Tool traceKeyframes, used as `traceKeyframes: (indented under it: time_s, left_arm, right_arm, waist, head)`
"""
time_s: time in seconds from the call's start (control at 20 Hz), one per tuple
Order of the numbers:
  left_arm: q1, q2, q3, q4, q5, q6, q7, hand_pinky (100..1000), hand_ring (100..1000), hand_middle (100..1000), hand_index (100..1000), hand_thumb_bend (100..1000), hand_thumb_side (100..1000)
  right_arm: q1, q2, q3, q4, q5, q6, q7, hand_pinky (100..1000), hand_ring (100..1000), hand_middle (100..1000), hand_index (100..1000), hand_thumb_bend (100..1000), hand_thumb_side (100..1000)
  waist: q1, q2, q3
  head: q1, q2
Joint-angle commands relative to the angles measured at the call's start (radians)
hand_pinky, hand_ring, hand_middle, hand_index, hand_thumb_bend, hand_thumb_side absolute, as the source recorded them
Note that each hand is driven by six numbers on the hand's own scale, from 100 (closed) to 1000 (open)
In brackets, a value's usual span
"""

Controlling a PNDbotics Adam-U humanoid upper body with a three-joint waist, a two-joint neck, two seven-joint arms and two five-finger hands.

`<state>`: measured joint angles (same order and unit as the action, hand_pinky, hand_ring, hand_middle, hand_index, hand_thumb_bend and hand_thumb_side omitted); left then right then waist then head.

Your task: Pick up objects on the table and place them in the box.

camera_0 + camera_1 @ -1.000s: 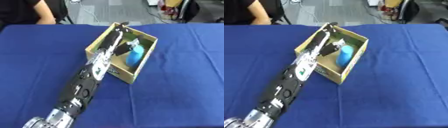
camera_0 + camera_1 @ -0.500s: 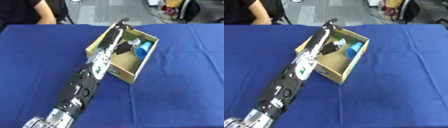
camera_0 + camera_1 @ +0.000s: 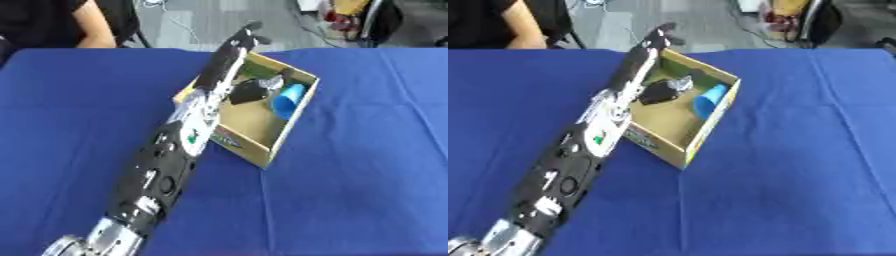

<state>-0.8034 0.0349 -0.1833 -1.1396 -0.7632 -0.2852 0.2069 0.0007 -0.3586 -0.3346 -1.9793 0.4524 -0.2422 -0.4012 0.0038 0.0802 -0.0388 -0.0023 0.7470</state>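
Observation:
A cardboard box (image 3: 234, 143) stands open on the blue table. Inside it a blue cup (image 3: 287, 100) lies on its side against the right wall. Beside the cup is my left hand's black thumb with its silvery tip (image 3: 272, 80). My left arm reaches in from the lower left along the box's left wall. My left hand (image 3: 238, 44) is open, its fingers straight and pointing past the box's far corner, holding nothing. My right hand shows in neither view.
A blue cloth (image 3: 798, 170) covers the whole table, with wide bare stretches right of and in front of the box. Beyond the far edge are a grey floor with cables (image 3: 188, 20) and a seated person at the far left.
The blue cup, standing upright in the box a second ago, has tipped and now lies inside it. My left hand has stretched toward the far corner.

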Motion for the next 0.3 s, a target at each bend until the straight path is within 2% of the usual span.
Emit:
traceKeyframes:
  time_s: [0.05, 0.2, 0.3]
  left_arm:
    - [0.057, 0.096, -0.012, -0.267, 0.141, -0.010, -0.027, 964, 910, 1000, 904, 1000, 507]
    - [0.166, 0.184, 0.023, -0.515, 0.263, 0.039, -0.042, 958, 902, 1000, 945, 1000, 436]
    - [0.249, 0.229, 0.067, -0.648, 0.318, 0.069, -0.033, 956, 898, 1000, 965, 1000, 430]
  right_arm:
    - [-0.008, -0.018, -0.013, -0.021, 0.007, 0.000, -0.006, 835, 738, 865, 949, 100, 856]
    - [-0.006, -0.019, -0.015, -0.021, 0.010, 0.001, -0.008, 835, 738, 865, 949, 100, 856]
    - [-0.006, -0.019, -0.017, -0.021, 0.012, 0.002, -0.009, 835, 738, 865, 949, 100, 856]
  waist:
    - [-0.002, -0.006, 0.007]
    - [0.000, -0.004, 0.016]
    - [0.000, -0.002, 0.021]
  head:
    - [-0.022, -0.014]
    - [-0.033, -0.014]
    - [-0.038, -0.013]
